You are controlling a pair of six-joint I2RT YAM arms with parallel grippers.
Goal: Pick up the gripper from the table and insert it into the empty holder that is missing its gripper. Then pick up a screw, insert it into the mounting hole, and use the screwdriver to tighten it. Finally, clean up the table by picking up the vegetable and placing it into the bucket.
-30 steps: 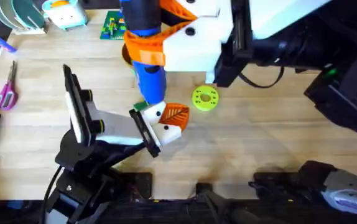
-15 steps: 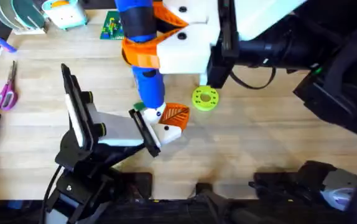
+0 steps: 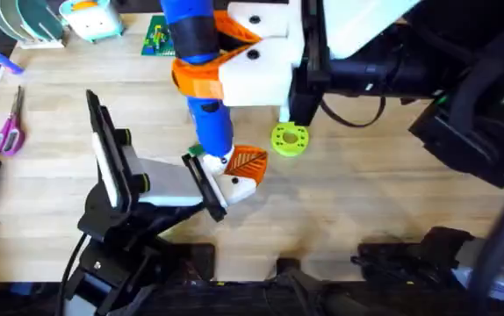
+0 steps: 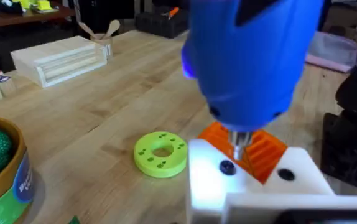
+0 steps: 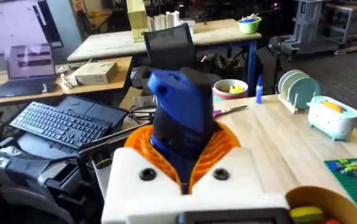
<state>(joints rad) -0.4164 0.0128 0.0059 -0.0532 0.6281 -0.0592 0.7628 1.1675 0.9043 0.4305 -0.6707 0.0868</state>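
Observation:
The blue screwdriver stands nearly upright with my right gripper shut around its body, orange pads on both sides. Its metal bit sits just above a dark screw in the white holder. The orange gripper is seated in that holder. The holder is part of my left gripper, which appears shut on nothing just above the table. The yellow bucket with a green band stands close by, with round toy produce inside. A green sliver, perhaps the vegetable, peeks out beside the bit.
A lime-green disc with holes lies just right of the holder. Purple scissors, a plate rack and a green brick plate sit along the left and far edges. The right arm crosses the upper middle.
The right gripper and screwdriver have shifted slightly left, the bit staying at the holder. The left arm has not moved.

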